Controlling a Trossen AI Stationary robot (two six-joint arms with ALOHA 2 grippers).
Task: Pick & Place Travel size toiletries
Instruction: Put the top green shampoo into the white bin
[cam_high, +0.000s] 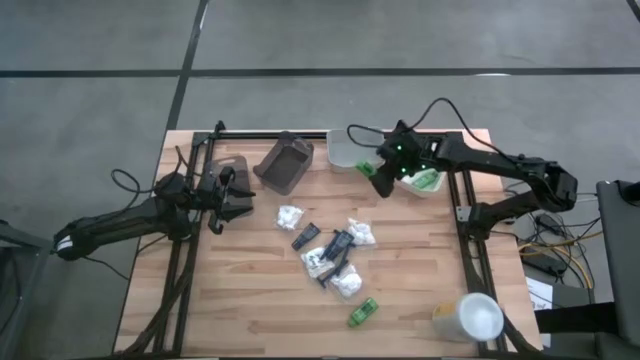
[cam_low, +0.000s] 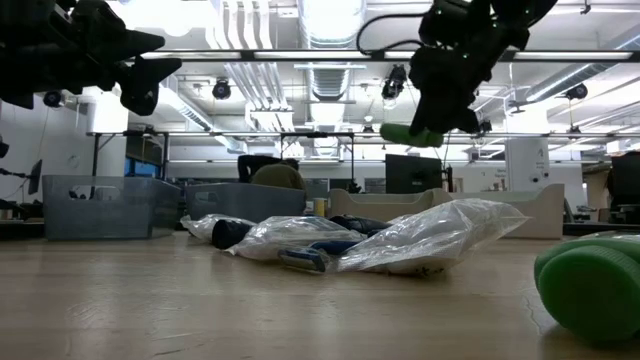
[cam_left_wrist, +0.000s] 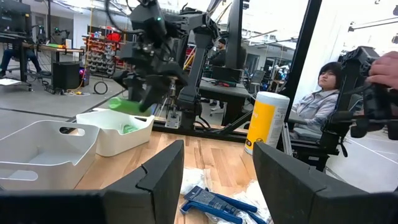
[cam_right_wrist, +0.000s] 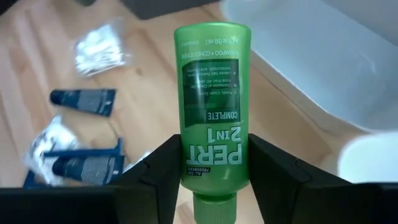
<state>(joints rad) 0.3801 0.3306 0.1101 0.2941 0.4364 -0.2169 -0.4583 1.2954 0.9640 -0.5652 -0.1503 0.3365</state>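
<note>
One green bottle (cam_right_wrist: 211, 93) is clamped between the fingers of the right gripper (cam_high: 383, 177), up in the air just beside the white tray (cam_high: 428, 189). Most of the other toiletries (cam_high: 330, 255) lie on the table (cam_high: 250, 300), well short of that tray. The left gripper (cam_high: 228, 200) hangs with its fingers apart, far across from the tray.

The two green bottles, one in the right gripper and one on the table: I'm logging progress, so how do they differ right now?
The held green bottle is gripped by the right gripper, off the table beside the white tray; the loose green bottle lies on the table, ungripped, near its front edge. Both are bright green.
</note>
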